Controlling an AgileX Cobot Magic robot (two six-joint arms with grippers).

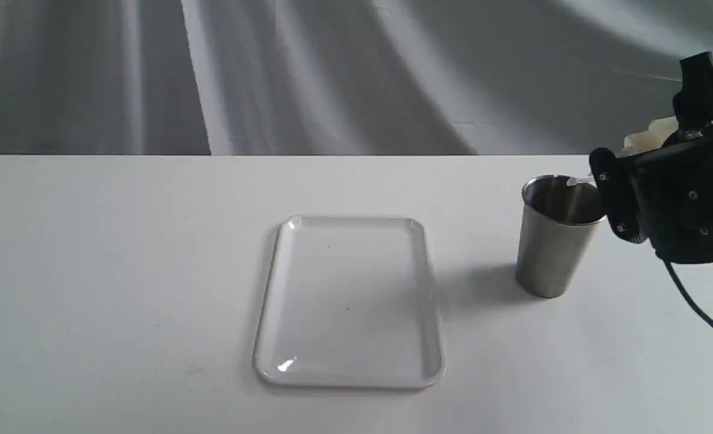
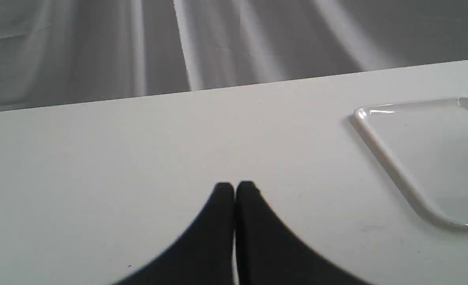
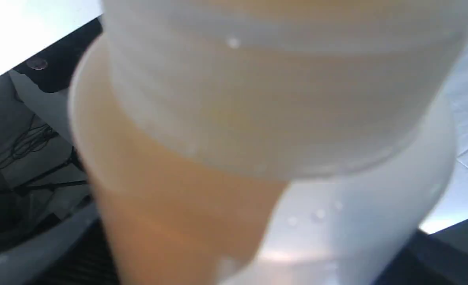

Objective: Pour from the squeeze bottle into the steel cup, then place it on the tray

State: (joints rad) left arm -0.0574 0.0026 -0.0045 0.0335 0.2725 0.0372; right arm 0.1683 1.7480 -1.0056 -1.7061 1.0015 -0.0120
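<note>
The steel cup [image 1: 552,253] stands upright on the table, right of the tray [image 1: 349,220]. My right gripper [image 1: 640,173] is shut on the squeeze bottle [image 1: 650,136], which lies tipped toward the cup with its thin nozzle tip [image 1: 573,181] over the cup's rim. In the right wrist view the bottle [image 3: 257,138] fills the picture, and orange-amber liquid has run toward one side. No stream of liquid is visible. My left gripper [image 2: 235,187] is shut with nothing in it, well above bare table to the left of the tray [image 2: 388,158]; the exterior view does not show it.
The white table [image 1: 121,271] ends at a far edge against a grey draped backdrop. A black cable [image 1: 691,301] hangs from the right arm down to the table, right of the cup. The tray holds nothing.
</note>
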